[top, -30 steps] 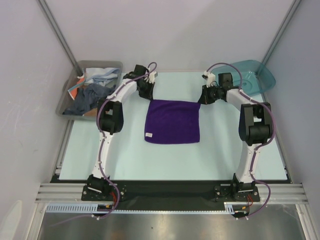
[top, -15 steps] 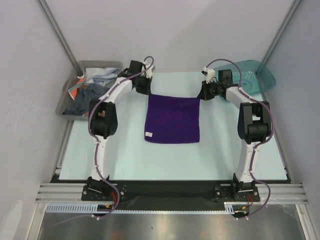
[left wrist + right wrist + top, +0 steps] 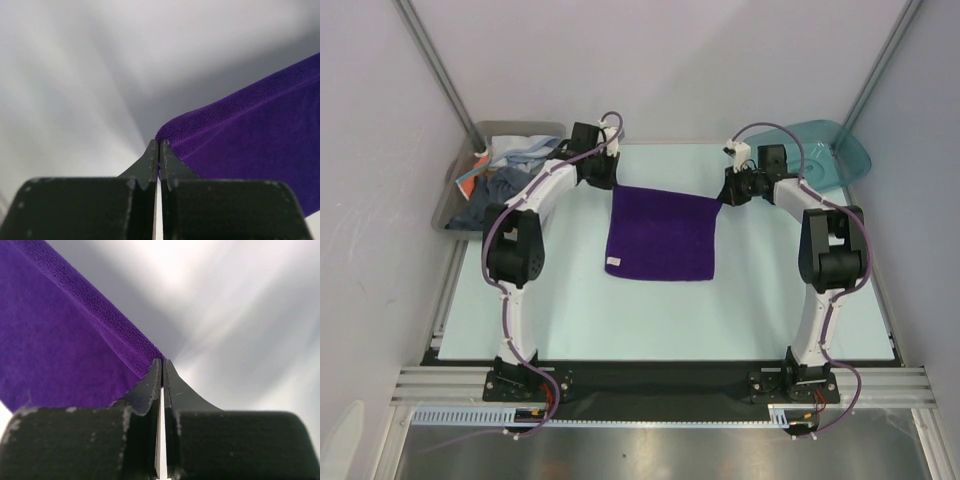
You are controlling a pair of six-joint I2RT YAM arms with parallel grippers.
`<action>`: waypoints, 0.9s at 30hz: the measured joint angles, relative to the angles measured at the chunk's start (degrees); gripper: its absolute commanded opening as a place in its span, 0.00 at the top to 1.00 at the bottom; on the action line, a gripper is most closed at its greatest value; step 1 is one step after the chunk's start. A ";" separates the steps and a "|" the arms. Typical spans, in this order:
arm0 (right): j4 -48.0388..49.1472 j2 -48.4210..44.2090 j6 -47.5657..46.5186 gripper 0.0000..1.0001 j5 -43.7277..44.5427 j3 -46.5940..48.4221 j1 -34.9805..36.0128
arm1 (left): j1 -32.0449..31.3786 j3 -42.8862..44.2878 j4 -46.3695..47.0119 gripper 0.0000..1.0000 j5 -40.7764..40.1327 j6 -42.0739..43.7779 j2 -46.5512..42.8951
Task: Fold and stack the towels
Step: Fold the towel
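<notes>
A deep purple towel (image 3: 660,235) lies spread on the table's middle, its far edge lifted. My left gripper (image 3: 609,183) is shut on its far left corner; the left wrist view shows the purple towel (image 3: 250,135) pinched at the tips of my left gripper (image 3: 159,145). My right gripper (image 3: 724,195) is shut on the far right corner; the right wrist view shows the towel (image 3: 60,350) running left from the tips of my right gripper (image 3: 162,362). More towels (image 3: 500,180), dark grey-blue, pale and orange-red, lie heaped in the grey bin (image 3: 448,210) at far left.
A teal translucent bin (image 3: 825,150) stands at the far right corner. The pale table (image 3: 670,320) is bounded by grey walls and a metal frame rail along the near edge.
My left gripper moved up and slightly away from me and left with the towel's far left corner. The towel shifted that way and its far edge is stretched straighter.
</notes>
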 measured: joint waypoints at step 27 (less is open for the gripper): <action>5.03 -25.14 5.77 1.00 5.99 -26.84 6.80 | -0.02 -34.14 6.51 1.00 0.48 -5.53 -23.80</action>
